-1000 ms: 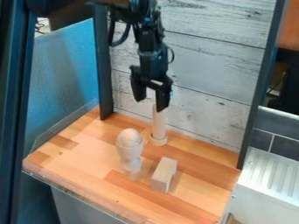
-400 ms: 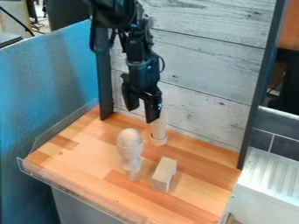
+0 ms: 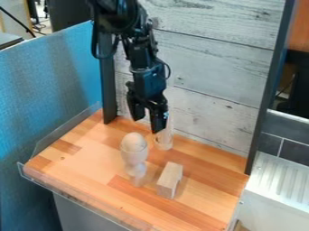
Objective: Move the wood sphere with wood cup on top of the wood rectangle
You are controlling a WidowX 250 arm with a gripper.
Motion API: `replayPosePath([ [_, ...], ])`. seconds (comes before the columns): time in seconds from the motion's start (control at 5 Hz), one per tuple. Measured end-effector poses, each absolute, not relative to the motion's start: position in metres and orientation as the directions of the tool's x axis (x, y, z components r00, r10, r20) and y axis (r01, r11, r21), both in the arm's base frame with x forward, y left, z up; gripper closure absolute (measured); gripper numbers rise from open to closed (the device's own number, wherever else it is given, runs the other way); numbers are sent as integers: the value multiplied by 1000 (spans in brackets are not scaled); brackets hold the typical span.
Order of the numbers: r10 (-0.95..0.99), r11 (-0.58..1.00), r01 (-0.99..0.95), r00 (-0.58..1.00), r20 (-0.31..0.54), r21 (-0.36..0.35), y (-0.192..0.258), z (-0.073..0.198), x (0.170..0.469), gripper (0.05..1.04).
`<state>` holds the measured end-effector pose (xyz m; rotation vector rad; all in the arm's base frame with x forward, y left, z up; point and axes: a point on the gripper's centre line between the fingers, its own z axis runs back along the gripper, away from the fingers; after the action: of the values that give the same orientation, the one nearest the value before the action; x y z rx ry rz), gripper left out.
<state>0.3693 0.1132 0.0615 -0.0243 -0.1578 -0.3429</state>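
My gripper hangs open above the back of the wooden work surface, with nothing between its fingers. Just below it, toward the front left, the pale wood sphere rests in the top of the wood cup, which stands upright on a narrow stem. To the right of the cup's base lies the wood rectangle, a pale block, apart from the cup. Nothing sits on top of the block.
A pale upright wooden cylinder on a round base stands right behind the gripper, partly hidden by it. Whitewashed planks rise at the back, and a clear rim runs along the front left edge.
The gripper has come forward and a little to the left, now nearer the sphere and in front of the cylinder. The sphere, cup and block have stayed in place.
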Motion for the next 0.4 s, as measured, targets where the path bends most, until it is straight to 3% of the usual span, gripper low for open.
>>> replayPosePath([
  [0.4,-355,935,352,922,151,52,115,61,358,83],
])
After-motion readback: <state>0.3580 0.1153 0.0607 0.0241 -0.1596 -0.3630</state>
